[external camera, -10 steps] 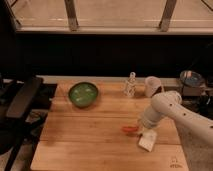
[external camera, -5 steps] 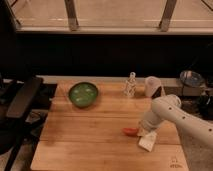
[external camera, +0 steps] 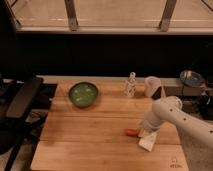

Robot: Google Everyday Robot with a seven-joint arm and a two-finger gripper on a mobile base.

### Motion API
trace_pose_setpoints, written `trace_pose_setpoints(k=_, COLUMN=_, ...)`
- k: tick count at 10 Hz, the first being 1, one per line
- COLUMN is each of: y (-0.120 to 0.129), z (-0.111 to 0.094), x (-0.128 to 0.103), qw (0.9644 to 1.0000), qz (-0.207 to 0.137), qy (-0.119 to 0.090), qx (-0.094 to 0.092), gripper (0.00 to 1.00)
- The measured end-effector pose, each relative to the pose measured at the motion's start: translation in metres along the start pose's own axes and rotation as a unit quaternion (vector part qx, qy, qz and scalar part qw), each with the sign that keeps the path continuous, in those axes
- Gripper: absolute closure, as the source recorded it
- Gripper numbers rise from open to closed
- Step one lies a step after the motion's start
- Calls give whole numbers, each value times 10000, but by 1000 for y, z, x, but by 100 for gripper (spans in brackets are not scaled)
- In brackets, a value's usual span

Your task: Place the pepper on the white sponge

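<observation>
The camera view takes in a wooden table under a dark window wall, with the robot's white arm reaching in from the right. The arm bends down so that the gripper sits low over the right part of the table, right at the spot where the task's two things meet. It is holding the pepper, but whether it is wide or narrow cannot be told; the arm's own bulk covers it.

The pepper hangs over the bare wood as a short orange-red sliver, its right end held in the gripper. The white sponge rests just below and to the right of it, partly covered by the arm, its pale corner pointing toward the table's front edge. The two look touching or nearly so, but the pepper appears to be beside the sponge, not on top of it.

Farther back, well apart from the action, stand a green bowl, a small clear bottle and a white cup. A black chair sits off the table's left side.

As a judgement, the task is near its end but not done: the pepper has been brought to the sponge, yet it is still held by the gripper. What seems left is to bring it onto the sponge's top face and let it go there.
</observation>
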Motion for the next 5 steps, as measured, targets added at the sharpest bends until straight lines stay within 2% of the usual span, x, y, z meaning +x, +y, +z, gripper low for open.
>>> trace_pose_setpoints(k=2, y=-5, z=-14, x=-11, qw=9998, qz=-69, qy=144, qx=126, gripper=100)
trace_pose_setpoints(k=3, y=-4, z=-29, x=-11, qw=9995, qz=12, qy=223, qx=201, gripper=100)
trace_pose_setpoints(k=4, y=2, z=-49, x=-4, qw=9989, qz=242, qy=308, qx=260, gripper=100)
trace_pose_setpoints(k=5, y=8, z=-56, x=3, qw=9984, qz=371, qy=346, qx=261, gripper=100)
